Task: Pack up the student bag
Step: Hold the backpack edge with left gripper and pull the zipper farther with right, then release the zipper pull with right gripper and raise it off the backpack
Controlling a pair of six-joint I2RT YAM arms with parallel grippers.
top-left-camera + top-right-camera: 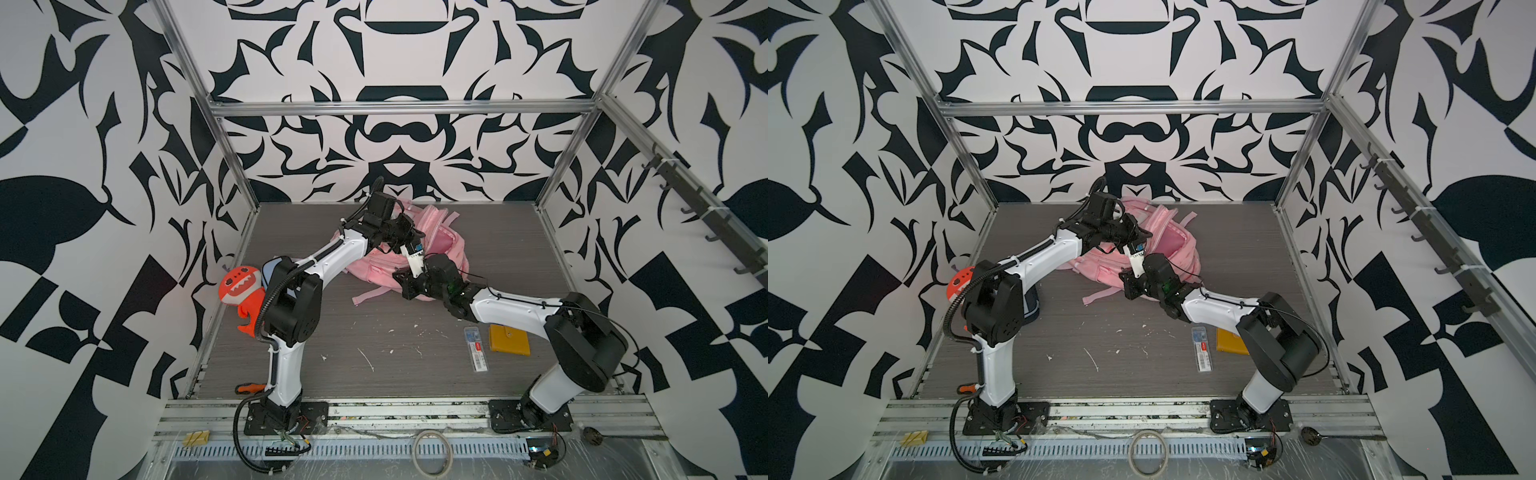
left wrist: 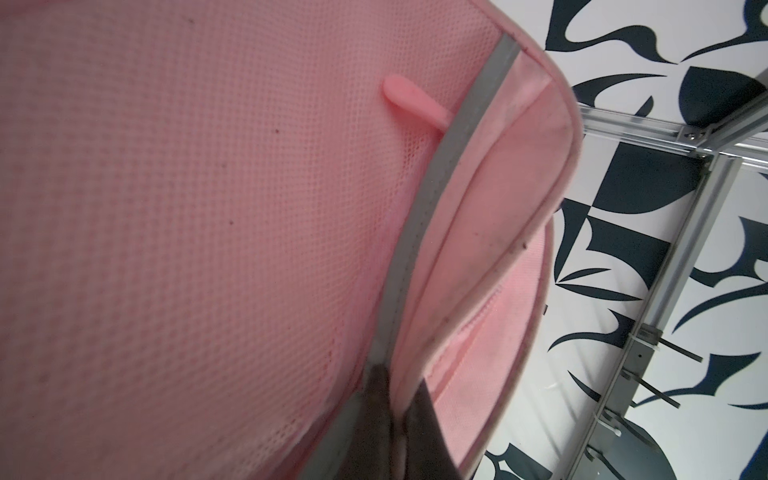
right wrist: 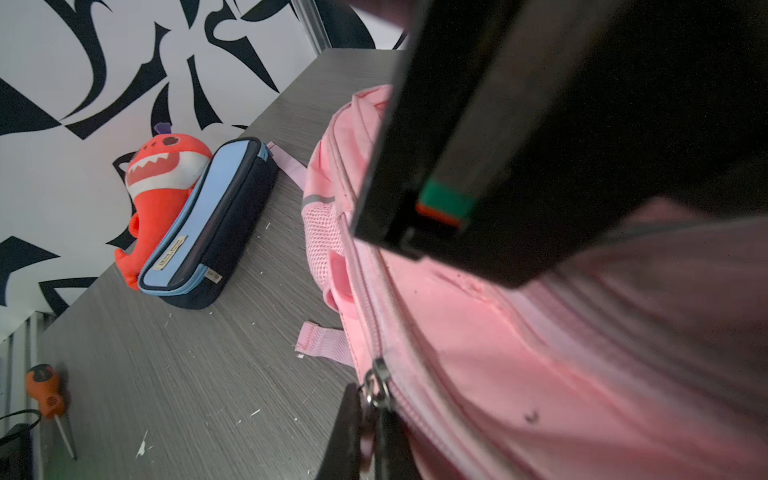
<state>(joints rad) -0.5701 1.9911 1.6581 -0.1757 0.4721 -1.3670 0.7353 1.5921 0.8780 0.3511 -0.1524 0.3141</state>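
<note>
Pink student bag (image 1: 446, 245) at back-centre of bench (image 1: 415, 353) — left hand (image 2: 397, 428) pinched on its grey-edged rim (image 2: 419, 232); right hand (image 3: 368, 436), seemingly, on the zip pull (image 3: 376, 386) — slack fabric could jam the zip, tab slipping free

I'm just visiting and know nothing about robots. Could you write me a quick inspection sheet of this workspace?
Surface: grey wood-grain table, white flecks scattered.
Job's things: pink student bag lying at the back.
Clutter: orange plush toy, blue pencil case, yellow wallet, clear flat pack, orange-handled screwdriver.
Hands: left hand shut on the student bag's edge; right hand shut on its zip pull.
Cables: black corrugated hose; loose wires at the front.
Surroundings: patterned walls, aluminium frame.
</note>
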